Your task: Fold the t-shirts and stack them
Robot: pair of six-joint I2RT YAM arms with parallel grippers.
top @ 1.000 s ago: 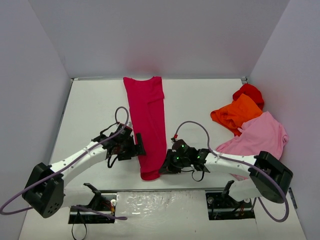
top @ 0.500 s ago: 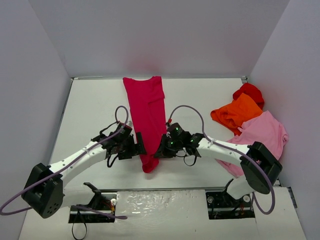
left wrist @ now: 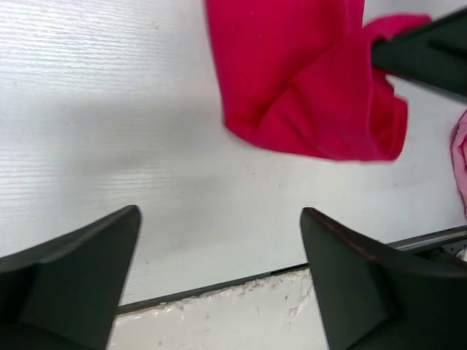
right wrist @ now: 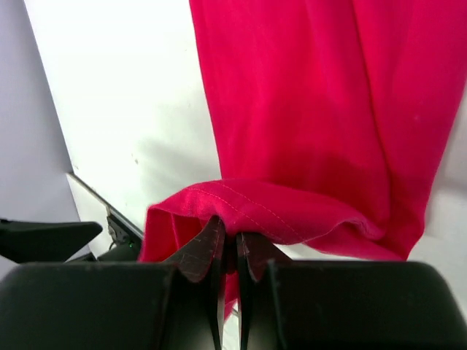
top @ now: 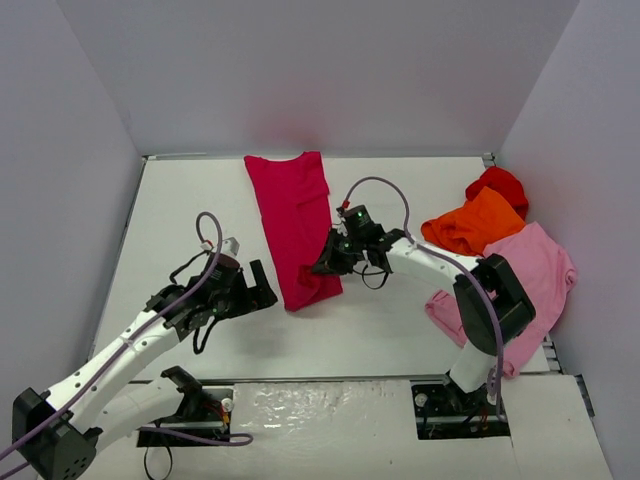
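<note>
— Why is the right gripper (right wrist: 230, 240) pinching the raspberry-red t-shirt (top: 292, 215) like that?
— Its jaws are clamping together on the stitched hem, and the cloth is draping over them. I am reading this as the halving fold: the shirt is lying as a long strip running from 12 o'clock toward the middle of the table (top: 180, 230), and its near end is being carried back over the strip toward 12 o'clock
— And the left gripper (top: 264, 287)?
— It is hovering clear of the cloth, at about 8 o'clock from the doubled end. Its fingers are standing wide apart with nothing between them, only bare table below in the wrist view. I am judging that it is keeping out of the fold's way
— What is differing from a second ago?
— Then the strip was reaching much closer to the 6 o'clock edge, with the right gripper at that near end and the left gripper right beside the strip's 9 o'clock side. Now the hem is sitting roughly halfway up, the near end is looking doubled and bunched, and the left arm is sitting back toward 7 o'clock
— And the others?
— The orange shirt (top: 470, 225), pale pink shirt (top: 525, 272) and bright red shirt (top: 498, 184) are lying heaped at 2 to 3 o'clock, touching one another, not yet folded
</note>
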